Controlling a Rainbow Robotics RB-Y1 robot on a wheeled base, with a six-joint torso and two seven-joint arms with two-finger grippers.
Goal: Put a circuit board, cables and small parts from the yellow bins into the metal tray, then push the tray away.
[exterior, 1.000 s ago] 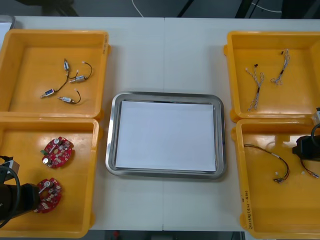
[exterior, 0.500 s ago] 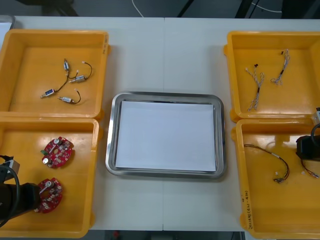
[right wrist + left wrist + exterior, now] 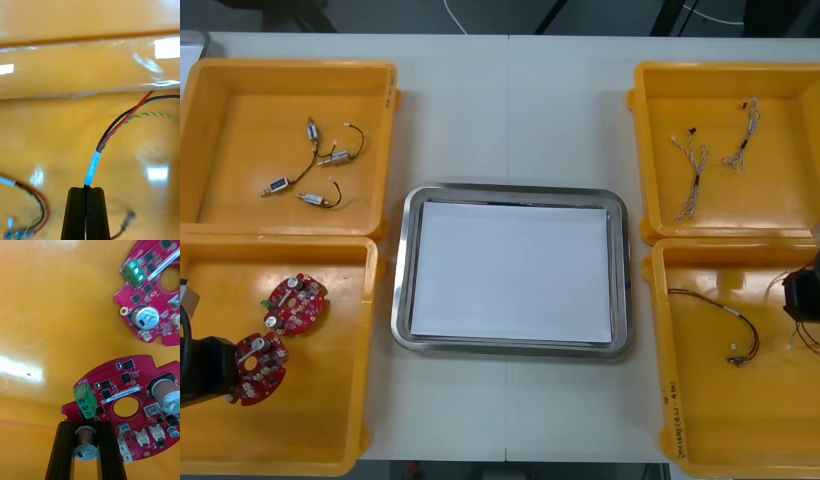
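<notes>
Red and round, one board (image 3: 258,367) is gripped by the left gripper (image 3: 230,372) in the near left yellow bin (image 3: 330,420); a silver can (image 3: 86,444) at its edge is squeezed between the fingers (image 3: 64,450). A second board (image 3: 293,303) is seen just beside it. In the near right yellow bin (image 3: 700,430), a thin cable (image 3: 120,122) is pinched by the closed right gripper (image 3: 86,189), half cut off in the front view.

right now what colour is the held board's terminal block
Green terminal block, clearest in the left wrist view.
</notes>
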